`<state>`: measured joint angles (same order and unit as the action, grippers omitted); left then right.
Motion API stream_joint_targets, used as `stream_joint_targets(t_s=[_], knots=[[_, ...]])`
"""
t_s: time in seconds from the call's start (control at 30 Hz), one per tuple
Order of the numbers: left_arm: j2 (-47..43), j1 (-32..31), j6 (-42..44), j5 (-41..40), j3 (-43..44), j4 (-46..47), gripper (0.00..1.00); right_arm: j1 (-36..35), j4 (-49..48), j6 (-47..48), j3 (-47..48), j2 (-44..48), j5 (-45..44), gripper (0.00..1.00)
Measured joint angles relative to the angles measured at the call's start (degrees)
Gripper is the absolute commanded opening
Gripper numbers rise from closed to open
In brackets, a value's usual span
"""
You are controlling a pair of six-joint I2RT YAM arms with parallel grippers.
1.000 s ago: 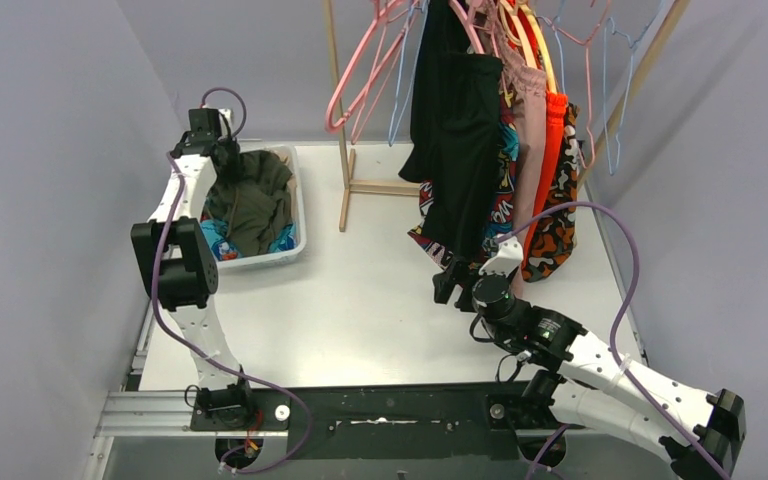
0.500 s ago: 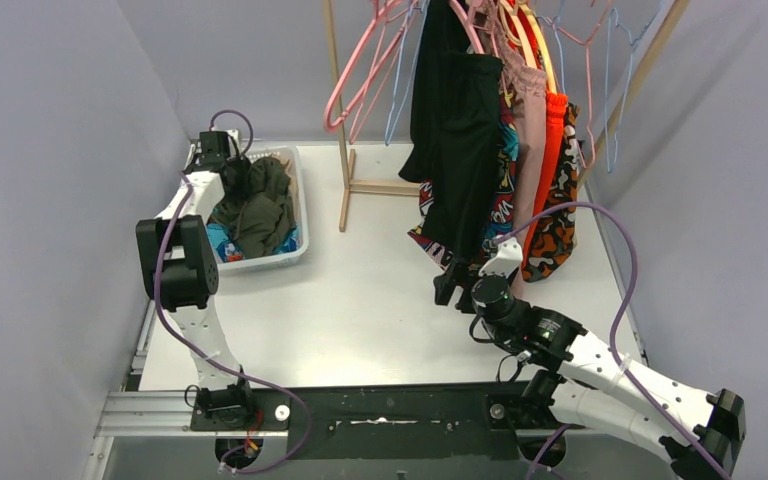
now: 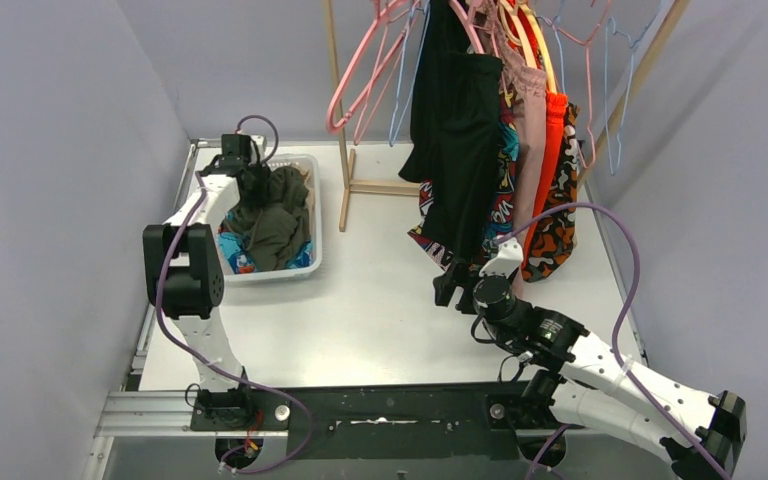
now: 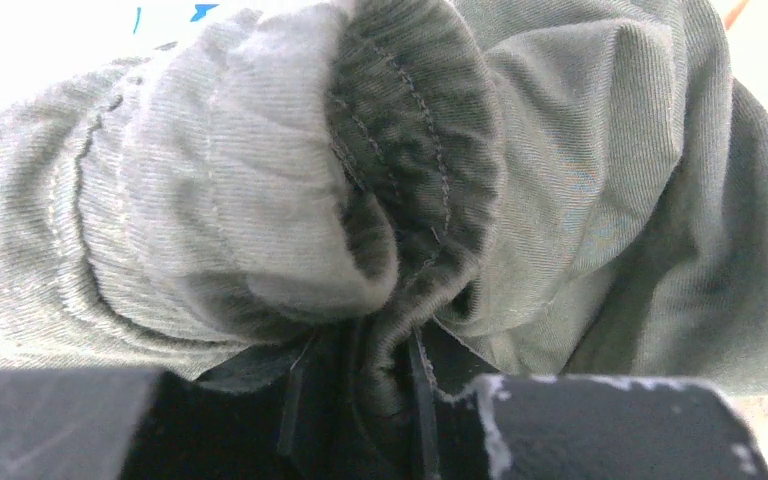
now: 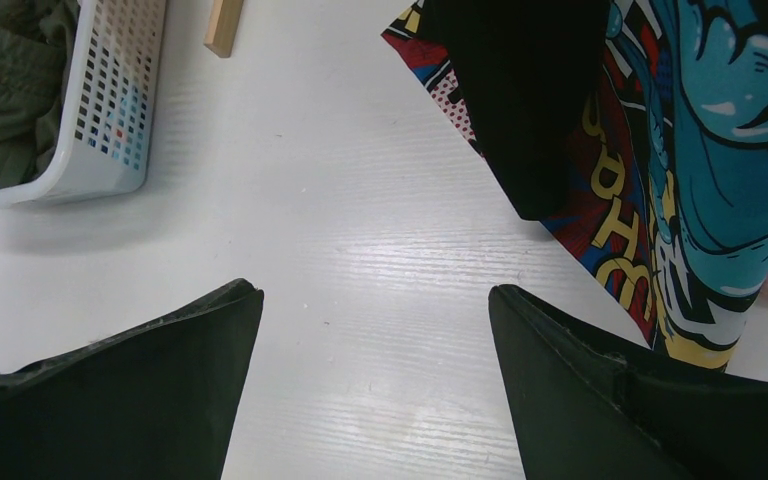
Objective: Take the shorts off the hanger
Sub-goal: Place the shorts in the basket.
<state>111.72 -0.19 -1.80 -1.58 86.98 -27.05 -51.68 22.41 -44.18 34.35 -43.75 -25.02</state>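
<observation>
Olive green shorts (image 3: 282, 215) are pinched at the ribbed waistband by the left pincer (image 3: 253, 178). Its arm is reached far forward and bent down over the white basket (image 3: 315, 235) at the far left of the surface (image 3: 380, 310). Most of that cloth is heaped in the basket, over teal printed cloth (image 3: 235, 245). The right arm is stretched low toward the middle, its pincer (image 5: 375, 295) spread wide and empty near the hem of the black shorts (image 3: 455, 130). Hung beside those from hangers on the wooden rack (image 3: 341, 130) are the comic-print shorts (image 5: 680, 150), the dusty pink shorts (image 3: 532, 115), the orange shorts (image 3: 553, 150) and the orange-black patterned shorts (image 3: 560, 225). Bare pink hangers (image 3: 365, 85) are hung to their left. The white surface is enclosed by pale grey walls (image 3: 60, 150).
</observation>
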Motion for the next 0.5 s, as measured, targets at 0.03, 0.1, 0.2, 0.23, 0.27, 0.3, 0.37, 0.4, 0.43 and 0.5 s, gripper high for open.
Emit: stream_joint_targets(t_s=[0.03, 0.1, 0.2, 0.23, 0.27, 0.3, 0.37, 0.4, 0.43, 0.5], knots=[[-0.2, -0.7, 0.3, -0.3, 0.0, -0.6, 0.27, 0.0, 0.1, 0.0, 0.0, 0.0, 0.0, 0.86], [-0.3, -2.2, 0.6, -2.1, 0.0, -1.3, 0.36, 0.0, 0.1, 0.1, 0.0, 0.2, 0.0, 0.86], [-0.7, -4.0, 0.3, -4.4, 0.0, -2.3, 0.51, 0.0, 0.1, 0.4, 0.1, 0.8, 0.1, 0.86], [-1.1, -4.3, -0.1, -4.6, 0.0, -2.7, 0.57, 0.0, 0.0, 0.5, 0.2, 1.2, 0.1, 0.86], [-1.7, -4.3, -0.5, -4.7, -0.1, -2.9, 0.6, 0.0, 0.0, 0.6, 0.3, 1.5, 0.1, 0.86], [-2.6, -4.2, -0.8, -4.8, -0.2, -3.2, 0.62, 0.0, 0.0, 0.7, 0.3, 1.9, 0.1, 0.86], [-4.4, -3.8, -1.3, -5.2, -0.2, -4.0, 0.64, 0.0, 0.0, 0.7, 0.4, 2.6, 0.0, 0.86], [-5.4, -3.7, -1.5, -5.4, -0.1, -4.5, 0.65, 0.0, 0.0, 0.7, 0.4, 2.9, 0.0, 0.86], [-6.3, -3.6, -1.6, -5.5, 0.0, -5.1, 0.65, 0.0, 0.0, 0.7, 0.4, 3.0, 0.0, 0.86], [-7.6, -3.3, -2.0, -5.6, 0.9, -6.8, 0.65, 0.0, 0.0, 0.7, 0.4, 3.1, 0.0, 0.86]])
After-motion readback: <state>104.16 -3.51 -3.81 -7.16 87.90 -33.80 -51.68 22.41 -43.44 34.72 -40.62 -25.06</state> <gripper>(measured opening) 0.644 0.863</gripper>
